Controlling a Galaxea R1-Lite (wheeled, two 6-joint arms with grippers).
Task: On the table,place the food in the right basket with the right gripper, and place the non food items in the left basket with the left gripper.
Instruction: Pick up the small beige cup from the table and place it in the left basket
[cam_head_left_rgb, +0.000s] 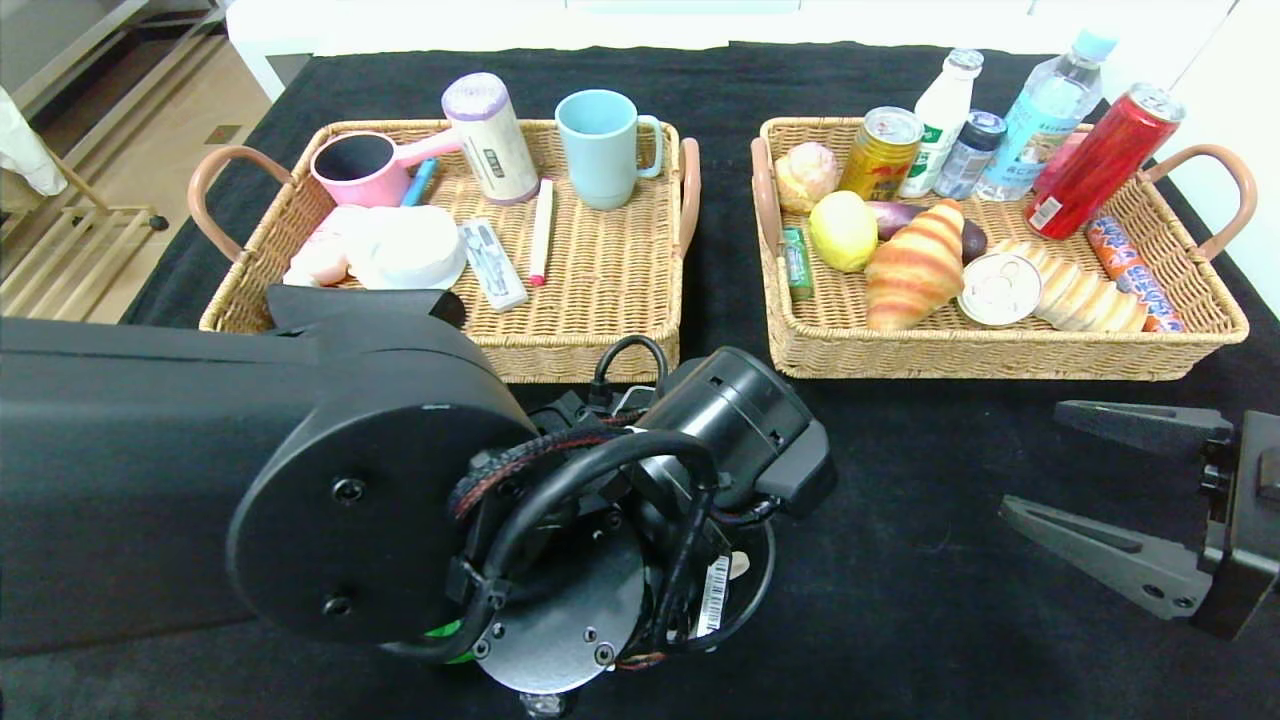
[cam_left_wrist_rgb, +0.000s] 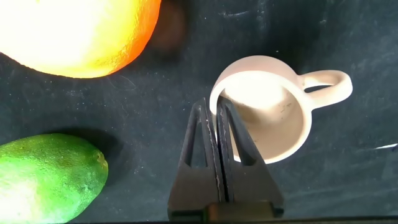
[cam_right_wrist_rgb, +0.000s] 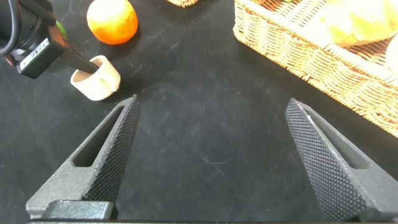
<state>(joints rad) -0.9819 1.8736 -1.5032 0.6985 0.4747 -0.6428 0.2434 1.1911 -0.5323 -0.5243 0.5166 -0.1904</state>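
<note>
A cream cup with a handle stands on the black table. My left gripper is shut on its rim, one finger inside and one outside. An orange and a green fruit lie beside it. The right wrist view shows the cup, the orange and the left gripper farther off. In the head view my left arm hides them. My right gripper is open and empty over bare cloth at the front right, also in its own view.
The left basket holds a pink scoop, a blue mug, a roll and other non-food items. The right basket holds bread, a lemon, cans and bottles; its near wall shows in the right wrist view.
</note>
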